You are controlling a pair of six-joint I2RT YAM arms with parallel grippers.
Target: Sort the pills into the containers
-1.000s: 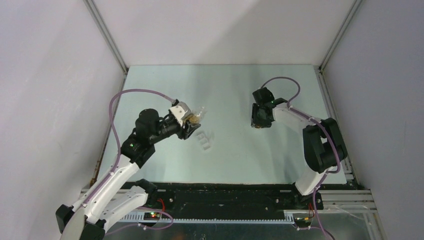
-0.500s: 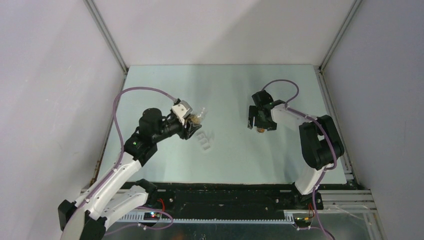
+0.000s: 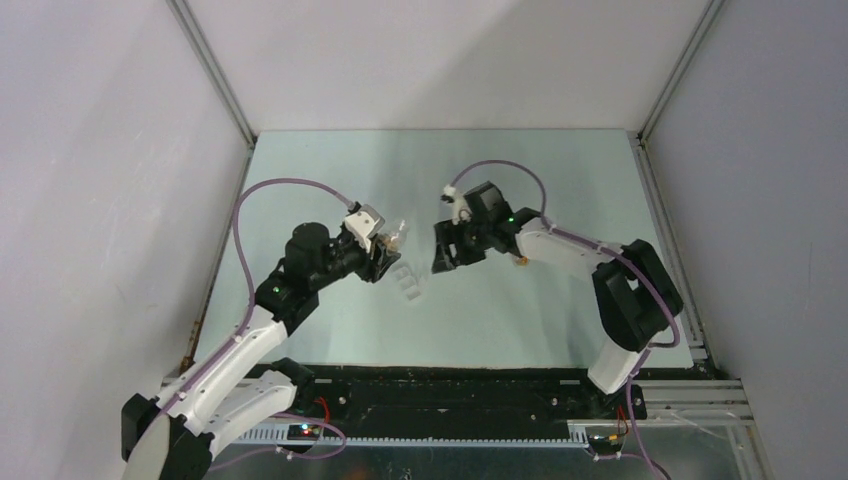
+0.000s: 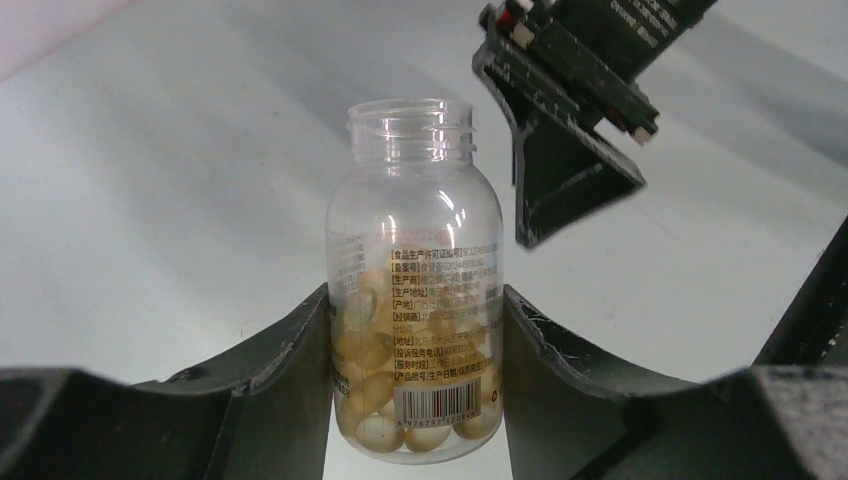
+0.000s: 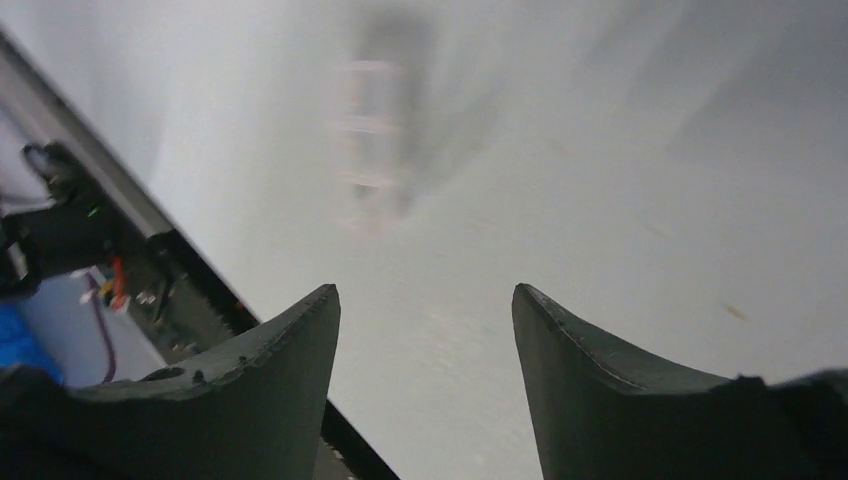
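My left gripper (image 4: pixel 415 300) is shut on a small clear bottle (image 4: pixel 415 230) with no cap, held upright in the left wrist view. Pale yellow pills (image 4: pixel 385 350) fill its lower half. From above, the left gripper (image 3: pixel 383 258) and bottle (image 3: pixel 395 238) hang just left of the white translucent containers (image 3: pixel 410 281), a strip of joined compartments on the table. My right gripper (image 3: pixel 443 258) hovers close to the right of the strip, open and empty. In the right wrist view its fingers (image 5: pixel 425 295) stand apart and the containers (image 5: pixel 372 140) show blurred ahead.
A small orange object (image 3: pixel 520 262) lies on the table behind the right gripper, near its forearm. The right gripper (image 4: pixel 570 100) also looms at the upper right of the left wrist view. White walls enclose the table; a black rail (image 3: pixel 450 385) runs along the near edge.
The right gripper let go of the small orange object and swung left toward the containers. The left gripper moved down a little, still holding the bottle.
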